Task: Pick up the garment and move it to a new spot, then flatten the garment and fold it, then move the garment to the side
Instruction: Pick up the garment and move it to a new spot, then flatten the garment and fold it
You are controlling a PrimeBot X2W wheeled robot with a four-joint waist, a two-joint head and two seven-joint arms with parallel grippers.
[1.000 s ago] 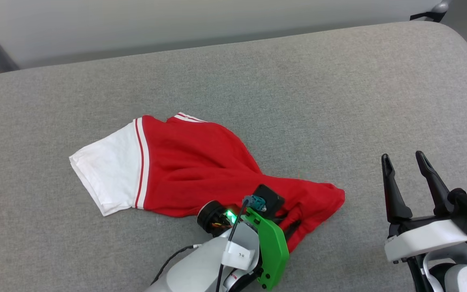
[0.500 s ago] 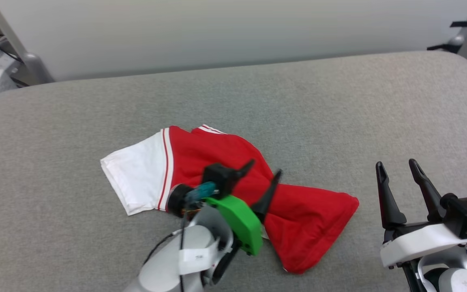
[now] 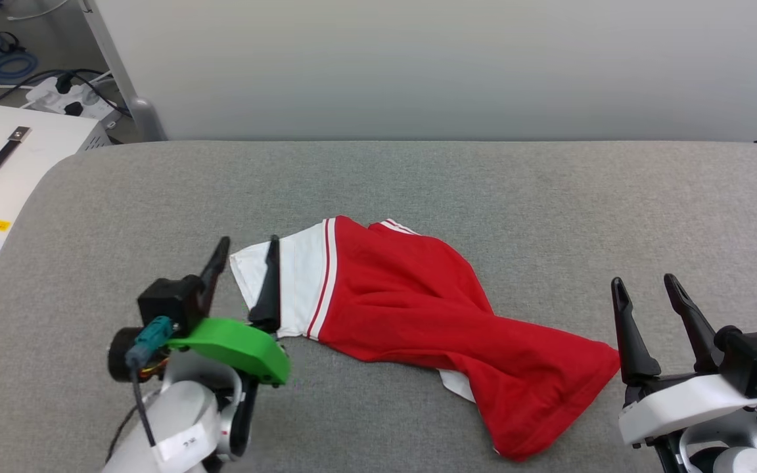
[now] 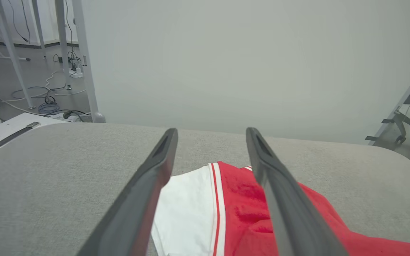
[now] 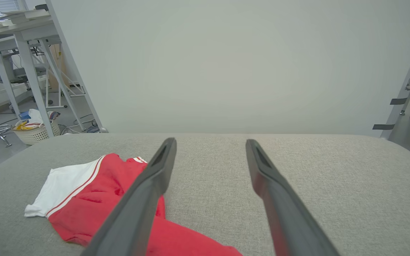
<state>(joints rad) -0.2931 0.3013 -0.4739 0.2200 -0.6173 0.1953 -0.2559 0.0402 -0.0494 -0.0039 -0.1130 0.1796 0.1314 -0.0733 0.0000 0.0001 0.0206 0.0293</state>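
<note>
- The left gripper is sitting at the near left. Its two long dark fingers are standing spread wide and gripping nothing. One finger is crossing the outer edge of the white sleeve in the head view; contact cannot be confirmed.
- The right gripper is waiting at the near right, jaws likewise spread and empty. It is just beside the hem corner but apart from it.
- The red jersey-style T-shirt with a white short sleeve and red-white striped trim is lying crumpled and twisted across the middle of the grey fabric-covered table. Its sleeve is pointing left and its hem is trailing toward the near right.
- Handling, as judged: the T-shirt is looking light, limp and unbreakable. It is likely to sag and bunch when lifted, and a shallow pinch risks catching one layer only.
- Recommended holds: the sleeve-shoulder seam for the left gripper and the hem corner for the right, so the cloth can be drawn taut between them.
- Beyond the table's far left edge, a white case with a dark handle strap is standing on the floor.
</note>
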